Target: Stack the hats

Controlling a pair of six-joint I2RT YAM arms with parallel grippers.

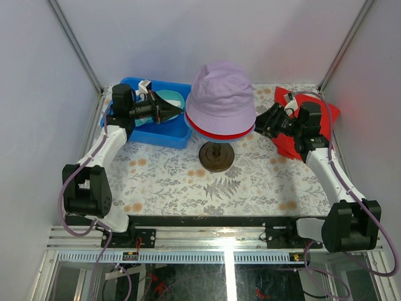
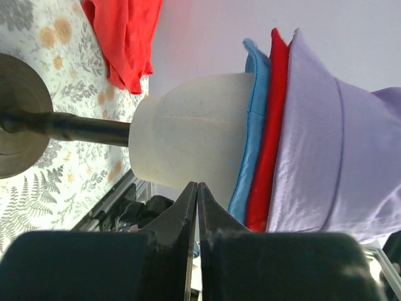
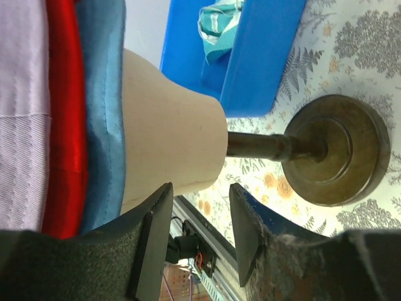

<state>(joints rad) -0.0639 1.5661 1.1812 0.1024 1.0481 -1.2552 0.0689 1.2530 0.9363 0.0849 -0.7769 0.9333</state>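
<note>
Stacking looks nearly done: lilac hat, red hat and blue hat sit on the dummy head. Teal hat lies in the bin by the clenched, empty left gripper, which must open; right gripper released.

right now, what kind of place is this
Probably a robot lab cell, not a shop: white panels in a metal frame box in a floral table, a left arm and right arm are bolted to a rail, and a mannequin head wears stacked hats.
</note>
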